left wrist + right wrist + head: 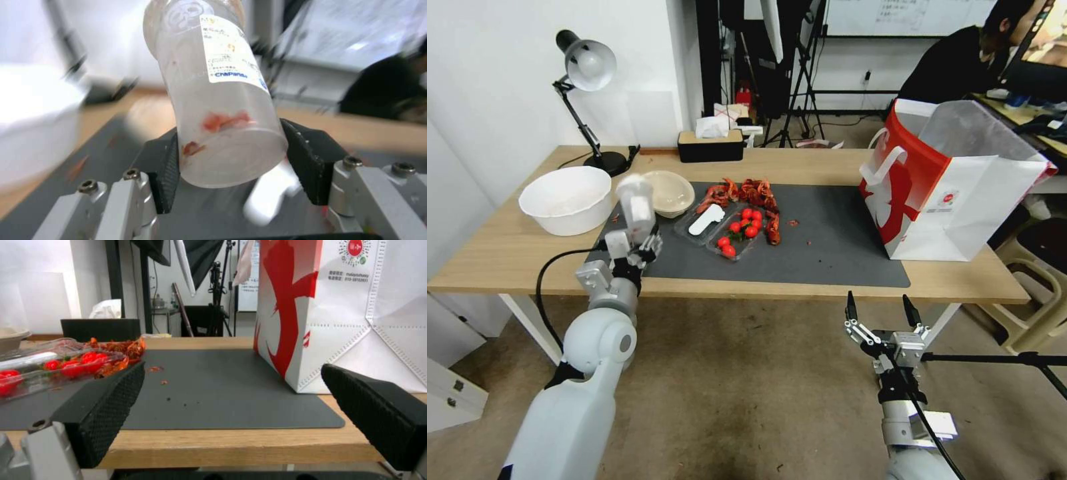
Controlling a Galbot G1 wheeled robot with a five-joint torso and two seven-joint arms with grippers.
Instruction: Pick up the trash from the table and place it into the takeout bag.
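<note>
My left gripper (pixel 639 235) is shut on a clear plastic cup (pixel 635 200) with a white label and red smears inside. It holds the cup by its base, tilted, over the left end of the dark grey mat (pixel 827 247). In the left wrist view the cup (pixel 222 100) sits between the black pads (pixel 311 160). A beige paper bowl (pixel 668 193) stands just behind the cup. The red-and-white takeout bag (pixel 954 193) stands open at the table's right end. My right gripper (pixel 879 301) hangs open in front of the table's front edge (pixel 800 292), facing the bag (pixel 338 313).
A clear tray (pixel 730 233) with cherry tomatoes and a white utensil lies mid-mat, with red crayfish shells (pixel 747 192) behind it. A large white bowl (pixel 566 199) stands at the left, with a desk lamp (pixel 587 67) and a black tissue box (pixel 710 145) along the back.
</note>
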